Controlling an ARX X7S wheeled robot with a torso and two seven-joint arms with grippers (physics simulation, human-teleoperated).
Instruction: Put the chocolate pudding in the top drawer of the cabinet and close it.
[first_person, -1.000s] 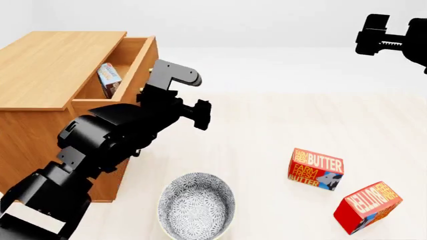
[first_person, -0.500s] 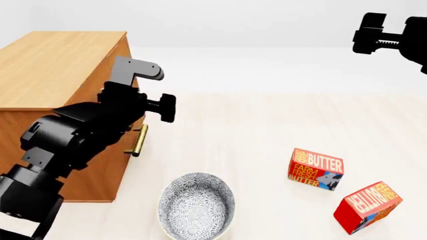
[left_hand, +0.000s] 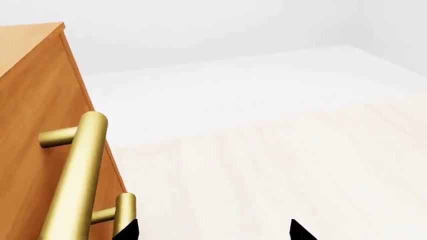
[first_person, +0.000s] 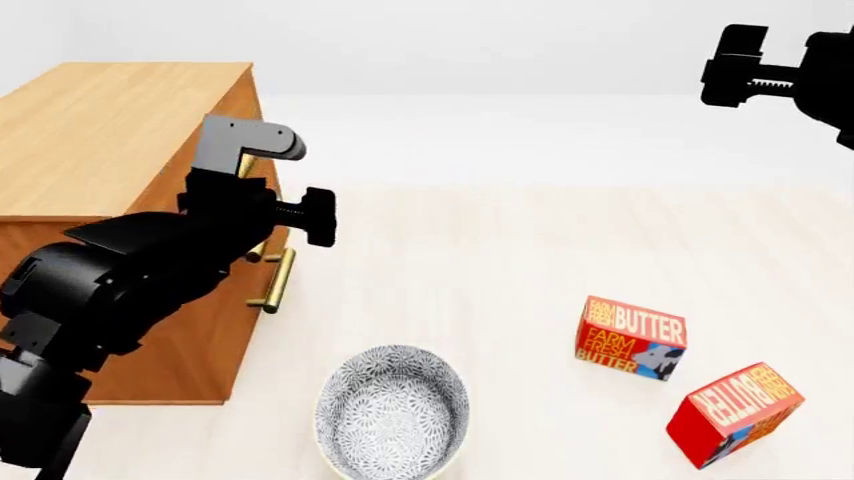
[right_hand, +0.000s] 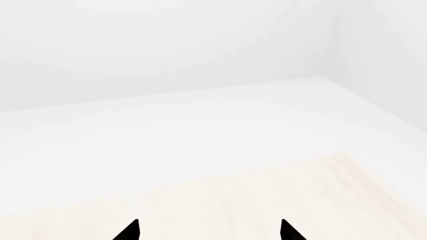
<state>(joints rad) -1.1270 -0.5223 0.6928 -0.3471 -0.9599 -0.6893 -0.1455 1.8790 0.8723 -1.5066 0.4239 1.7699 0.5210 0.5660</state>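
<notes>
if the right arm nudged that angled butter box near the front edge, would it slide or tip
The angled butter box looks like a stiff carton, so it would probably keep its shape. It seems to lie flat, so a nudge likely won't tip it. The floor looks smooth, so it would likely slide.

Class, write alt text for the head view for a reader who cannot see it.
The left gripper sits by the shut front of the wooden cabinet. On the pale floor lie a patterned bowl and two butter boxes; the right gripper is raised far right.
</notes>
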